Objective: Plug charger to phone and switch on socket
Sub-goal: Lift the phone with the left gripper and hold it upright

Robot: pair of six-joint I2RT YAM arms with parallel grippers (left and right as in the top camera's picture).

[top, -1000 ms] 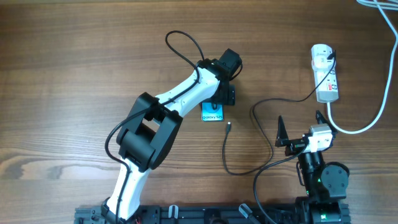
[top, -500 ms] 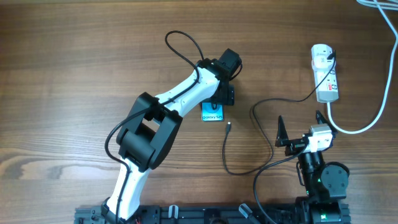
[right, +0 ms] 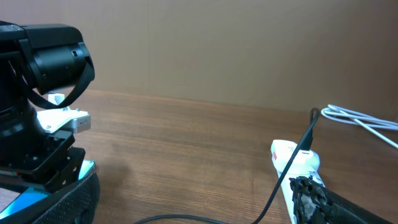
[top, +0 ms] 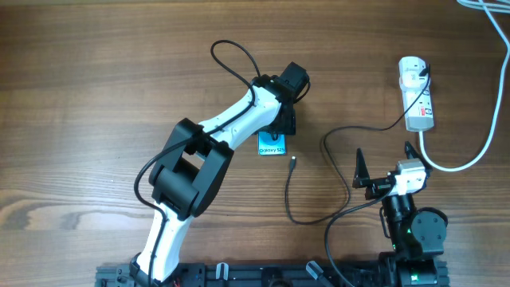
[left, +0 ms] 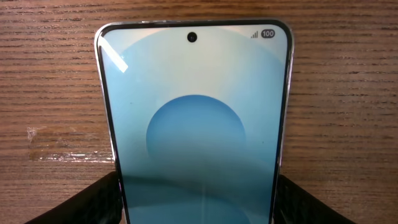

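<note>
- In the overhead view the phone (top: 272,145) lies mostly under the left gripper (top: 285,121); only its end with small text shows.
- In the left wrist view the phone's lower part runs off the bottom edge, and the fingers (left: 93,202) are cropped dark shapes.
- The power strip (right: 286,152) is cut by the bottom edge; overhead, its switch position is too small to tell.
- The white cable (top: 454,168) leaves the right edge.

Left arm (right: 43,68): black and white, fills the left edge, standing over the phone.
Phone (right: 13,200): only a turquoise sliver shows, low left, under the arm.
Socket (right: 292,158): white, red marks, low right on the table (right: 186,143).
Charger (right: 277,186): thin black cable crossing the socket, then running left along the bottom edge.
White cables (right: 367,121): far right, beyond the socket.
Right gripper (right: 193,205): fingers (right: 317,199) wide apart, one in each lower corner.
</note>
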